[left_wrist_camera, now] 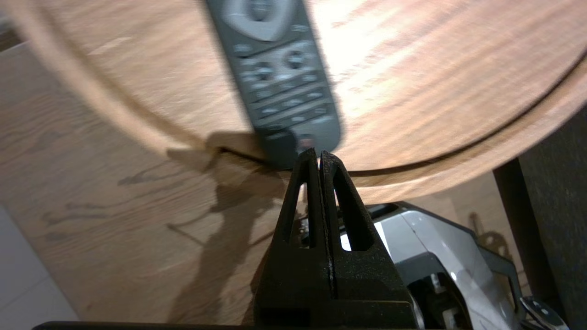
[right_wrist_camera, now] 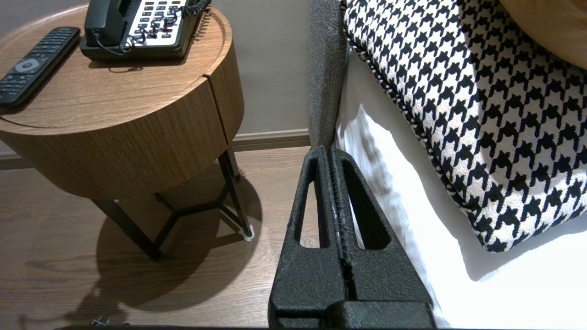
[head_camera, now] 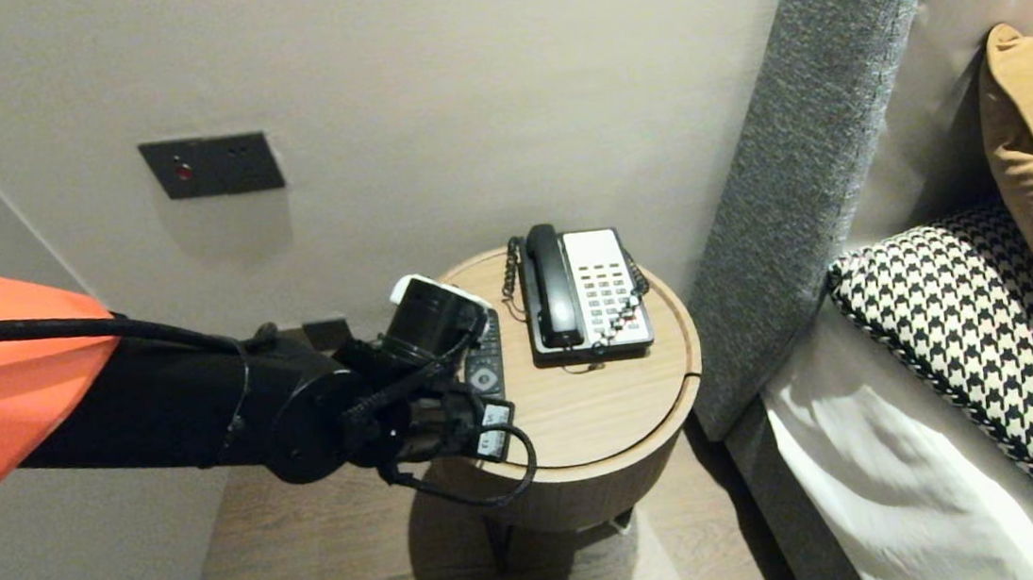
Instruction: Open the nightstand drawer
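2 grippers are in view, and both have their fingers pressed flat together, holding nothing. The right gripper [right_wrist_camera: 331, 149] appears only in its own wrist view, hanging low over the wooden floor beside the edge of the bed, well apart from the table.

The left gripper [left_wrist_camera: 318, 153] sits at the near left rim of the round bedside table [head_camera: 603, 405]. In the head view its fingertips are hidden beneath the wrist, the camera housing and a loop of black cable. In the left wrist view the closed tips line up with the near end of the remote control [left_wrist_camera: 279, 78], but that picture is smeared, so whether they touch it cannot be told. The far end of the remote is cut off by the frame there.

The remote lies flat on the left side of the tabletop. Only its middle shows in the head view; the right wrist view shows most of it.

Just beside it, further back, stands 1 telephone [head_camera: 585, 295], with the handset in its cradle and the coiled cord partly tucked behind.

Beyond the table, a dark wall panel [head_camera: 211, 165] sits on the wall. On the right a grey headboard [head_camera: 808, 167] rises, with a houndstooth pillow [head_camera: 985, 330] cut off at the edge.
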Robot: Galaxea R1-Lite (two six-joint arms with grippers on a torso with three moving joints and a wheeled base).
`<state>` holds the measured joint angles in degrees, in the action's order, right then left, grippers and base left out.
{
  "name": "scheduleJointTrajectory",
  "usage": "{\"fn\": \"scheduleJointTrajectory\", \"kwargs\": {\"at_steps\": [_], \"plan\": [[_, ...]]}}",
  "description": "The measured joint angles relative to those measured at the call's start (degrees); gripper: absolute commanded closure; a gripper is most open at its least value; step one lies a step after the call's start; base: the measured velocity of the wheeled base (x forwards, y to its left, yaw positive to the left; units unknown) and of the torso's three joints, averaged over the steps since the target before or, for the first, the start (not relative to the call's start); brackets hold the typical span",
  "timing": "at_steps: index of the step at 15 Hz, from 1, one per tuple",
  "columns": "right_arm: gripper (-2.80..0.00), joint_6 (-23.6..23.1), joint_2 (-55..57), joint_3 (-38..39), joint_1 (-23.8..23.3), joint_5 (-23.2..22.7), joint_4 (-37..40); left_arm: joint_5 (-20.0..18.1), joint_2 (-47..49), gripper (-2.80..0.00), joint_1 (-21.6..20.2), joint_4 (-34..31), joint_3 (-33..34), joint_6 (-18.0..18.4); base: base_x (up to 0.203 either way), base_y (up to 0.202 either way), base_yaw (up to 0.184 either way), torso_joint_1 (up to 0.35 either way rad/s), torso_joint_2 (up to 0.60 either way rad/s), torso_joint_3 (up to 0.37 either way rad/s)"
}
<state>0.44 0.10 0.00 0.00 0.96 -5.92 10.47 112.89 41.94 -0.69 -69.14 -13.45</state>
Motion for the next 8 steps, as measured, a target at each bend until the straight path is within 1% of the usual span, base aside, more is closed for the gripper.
{"fn": "scheduleJointTrajectory", "kwargs": {"at_steps": [4,8], "plan": [[0.0,0.0,0.0,0.0,0.0,0.0,0.0,0.05,2.48,0.0,2.37,0.09,-1.46,-0.22,0.0,0.0,0.0,0.0,0.0,0.0],[0.0,0.0,0.0,0.0,0.0,0.0,0.0,0.17,4.32,0.0,3.34,0.49,-1.14,-1.16,0.0,0.0,0.0,0.0,0.0,0.0]]}}
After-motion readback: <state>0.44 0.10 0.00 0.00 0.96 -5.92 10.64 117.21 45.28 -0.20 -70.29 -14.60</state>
